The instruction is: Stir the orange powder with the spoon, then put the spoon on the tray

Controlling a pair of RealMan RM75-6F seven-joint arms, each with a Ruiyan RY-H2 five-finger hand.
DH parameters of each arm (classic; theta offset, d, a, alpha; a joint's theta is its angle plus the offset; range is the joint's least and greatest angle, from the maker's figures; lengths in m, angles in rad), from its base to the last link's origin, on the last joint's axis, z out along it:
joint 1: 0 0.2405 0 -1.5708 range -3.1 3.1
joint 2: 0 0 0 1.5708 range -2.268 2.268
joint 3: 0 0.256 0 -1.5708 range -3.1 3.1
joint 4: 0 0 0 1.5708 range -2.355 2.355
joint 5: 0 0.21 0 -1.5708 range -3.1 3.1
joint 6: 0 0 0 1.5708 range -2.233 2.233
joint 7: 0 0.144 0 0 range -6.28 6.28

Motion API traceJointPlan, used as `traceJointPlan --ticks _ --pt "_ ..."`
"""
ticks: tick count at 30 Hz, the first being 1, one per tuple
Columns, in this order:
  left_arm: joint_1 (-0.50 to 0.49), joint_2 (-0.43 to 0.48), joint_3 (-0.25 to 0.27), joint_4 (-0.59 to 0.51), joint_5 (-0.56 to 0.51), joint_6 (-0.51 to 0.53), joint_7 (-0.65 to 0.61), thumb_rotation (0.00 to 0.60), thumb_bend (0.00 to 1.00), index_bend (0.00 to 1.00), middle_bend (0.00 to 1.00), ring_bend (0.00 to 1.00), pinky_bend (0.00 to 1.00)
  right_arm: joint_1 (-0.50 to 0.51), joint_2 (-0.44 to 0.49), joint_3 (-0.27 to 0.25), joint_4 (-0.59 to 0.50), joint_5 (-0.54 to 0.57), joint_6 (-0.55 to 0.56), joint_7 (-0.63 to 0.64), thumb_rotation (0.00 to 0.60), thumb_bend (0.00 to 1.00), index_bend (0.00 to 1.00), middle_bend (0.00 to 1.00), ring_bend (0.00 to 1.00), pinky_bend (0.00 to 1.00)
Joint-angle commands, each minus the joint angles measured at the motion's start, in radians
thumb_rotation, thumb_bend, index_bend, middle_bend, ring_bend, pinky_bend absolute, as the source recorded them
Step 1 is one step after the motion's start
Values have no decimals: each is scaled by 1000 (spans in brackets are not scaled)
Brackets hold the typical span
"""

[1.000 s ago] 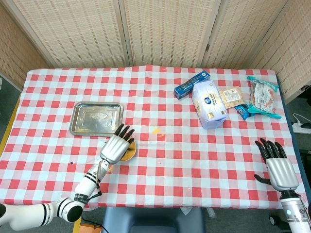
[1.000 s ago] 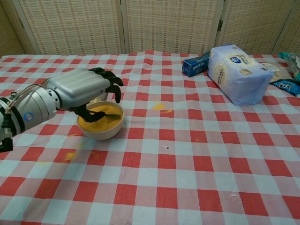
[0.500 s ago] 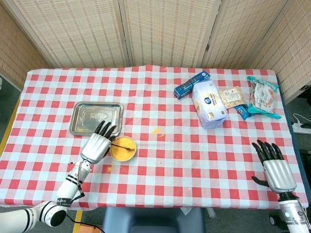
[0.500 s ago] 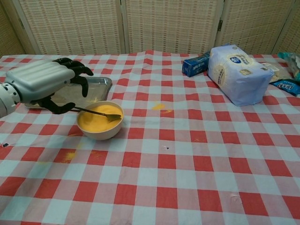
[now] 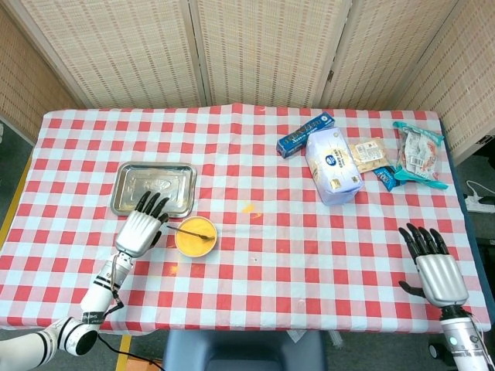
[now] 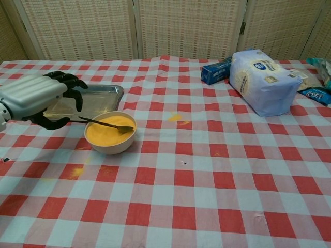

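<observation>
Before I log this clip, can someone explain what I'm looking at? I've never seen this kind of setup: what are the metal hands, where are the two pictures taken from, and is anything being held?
It is a two-armed robot with human-like hands, steered remotely by a person. One picture looks down from its head, the other forward from its chest.

On the checked table are a metal tray, a bowl of orange powder, a spoon resting in the bowl with its handle over the rim, and food packets at the far right.

The left hand sits beside the spoon handle, apparently holding nothing. The right hand lies open near the table's edge, away from everything.
</observation>
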Motion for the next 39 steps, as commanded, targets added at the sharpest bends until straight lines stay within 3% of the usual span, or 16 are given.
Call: traceJointPlan --ticks 1,13,39 --pt "1 -11 4 10 8 -1 -3 600 433 419 102 0 38 1 -1 -2 0 0 -3 -3 600 36 0 0 0 0" --pt "-5 -65 -2 112 34 1 -28 600 433 471 123 0 38 2 0 -2 -2 11 -9 -12 600 36 0 0 0 0" --pt "-12 -90 -16 157 54 -10 -71 600 434 519 136 0 38 10 -4 1 -8 41 -32 -39 600 36 0 0 0 0"
